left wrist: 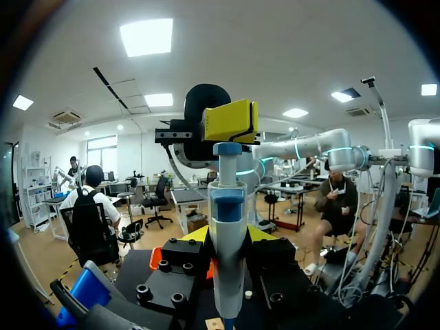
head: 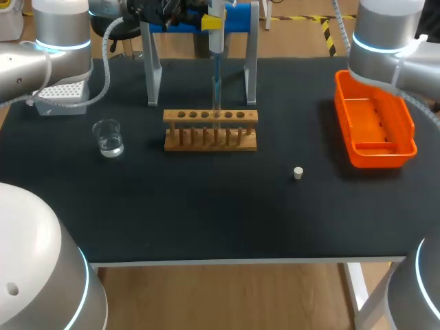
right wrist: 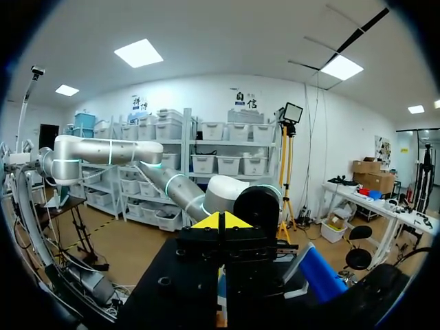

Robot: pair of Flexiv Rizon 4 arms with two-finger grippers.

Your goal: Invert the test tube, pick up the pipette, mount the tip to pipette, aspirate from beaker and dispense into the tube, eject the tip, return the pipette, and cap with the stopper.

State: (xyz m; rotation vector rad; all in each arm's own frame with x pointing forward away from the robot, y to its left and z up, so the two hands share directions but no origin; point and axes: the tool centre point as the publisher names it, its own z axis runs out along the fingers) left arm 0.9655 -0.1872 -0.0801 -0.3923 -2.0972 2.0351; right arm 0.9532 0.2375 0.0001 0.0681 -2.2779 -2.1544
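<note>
My left gripper point(head: 212, 23) is shut on the white and blue pipette point(head: 216, 48) and holds it upright above the wooden tube rack point(head: 210, 130). The pipette's tip point(head: 216, 93) points down into one of the rack's middle holes; the tube there is hard to make out. In the left wrist view the pipette point(left wrist: 227, 227) stands between the gripper's point(left wrist: 227, 237) yellow fingertips point(left wrist: 194, 237). The beaker point(head: 108, 138) with clear liquid sits left of the rack. The small white stopper point(head: 298, 173) lies to the right front. My right gripper point(right wrist: 220, 221) is shut on nothing and out of the head view.
An orange bin point(head: 405, 124) stands at the right edge, under my right arm point(head: 385, 41). A white tip box point(head: 62, 96) sits at the back left. The pipette stand point(head: 152, 69), with metal legs and a blue bar, rises behind the rack.
</note>
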